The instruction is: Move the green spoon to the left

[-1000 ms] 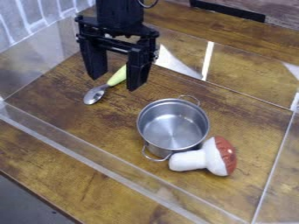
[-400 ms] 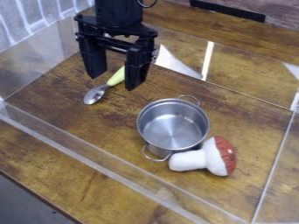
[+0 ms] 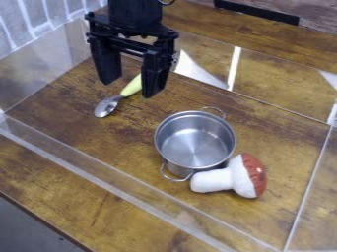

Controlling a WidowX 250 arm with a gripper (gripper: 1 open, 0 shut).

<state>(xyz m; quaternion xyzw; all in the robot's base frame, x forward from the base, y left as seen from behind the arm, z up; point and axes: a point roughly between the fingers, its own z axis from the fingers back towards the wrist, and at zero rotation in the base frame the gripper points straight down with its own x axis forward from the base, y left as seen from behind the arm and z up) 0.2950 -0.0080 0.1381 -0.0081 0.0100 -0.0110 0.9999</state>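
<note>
above the green spoon [image 3: 129,92], the black gripper [image 3: 133,89] hangs wide open, holding nothing.

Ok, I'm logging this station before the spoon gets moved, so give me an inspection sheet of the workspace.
Surface: brown wooden table, wood grain visible
Job's things: green-handled spoon lying flat, its handle partly hidden by the gripper
Clutter: metal pot upright, nothing seen inside; toy mushroom on its side next to the pot, red-brown cap to the right
Gripper: black gripper open above the spoon, nothing held
Cables: short dark loop at the top edge, possibly a cable
Surroundings: clear panels around the table
</note>
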